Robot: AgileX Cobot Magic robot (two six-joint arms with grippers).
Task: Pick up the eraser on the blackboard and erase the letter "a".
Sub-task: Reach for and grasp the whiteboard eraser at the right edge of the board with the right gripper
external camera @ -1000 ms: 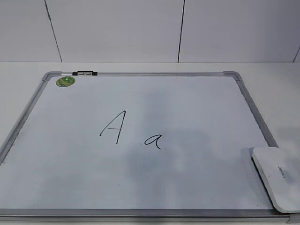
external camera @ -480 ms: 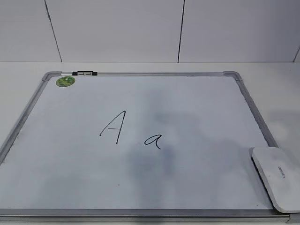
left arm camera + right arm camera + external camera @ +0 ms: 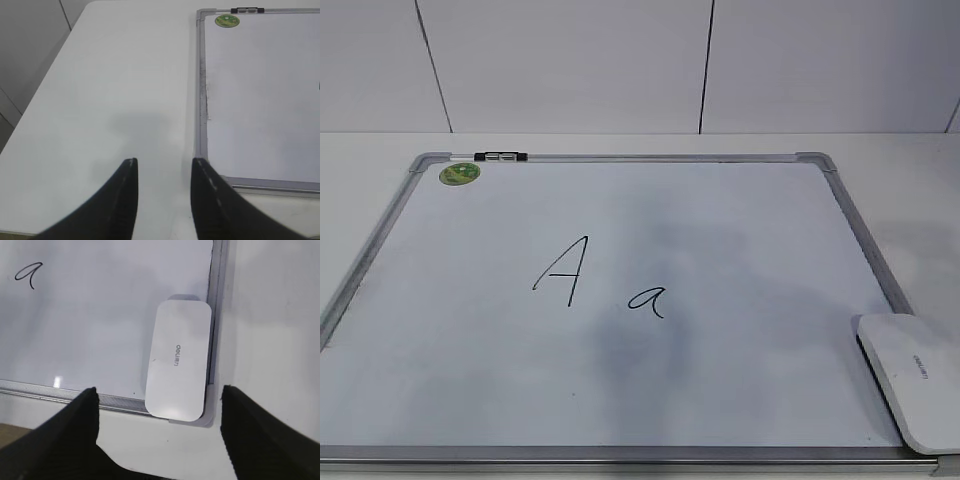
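While the eraser (image 3: 177, 360) lies flat on the blackboard (image 3: 740, 230) near the table's front right corner, right gripper (image 3: 159, 405) hovers above it, jaws spread wide, empty. Likely light, rigid, slick plastic; grip across long sides. Left gripper (image 3: 162, 172) idle, jaws parted.

White rounded-rectangular eraser (image 3: 912, 378) with grey lettering lying flat on the near right corner of the silver-framed whiteboard (image 3: 865, 250), overlapping its frame, small black cursive "a" (image 3: 648, 299) mid-board, well apart
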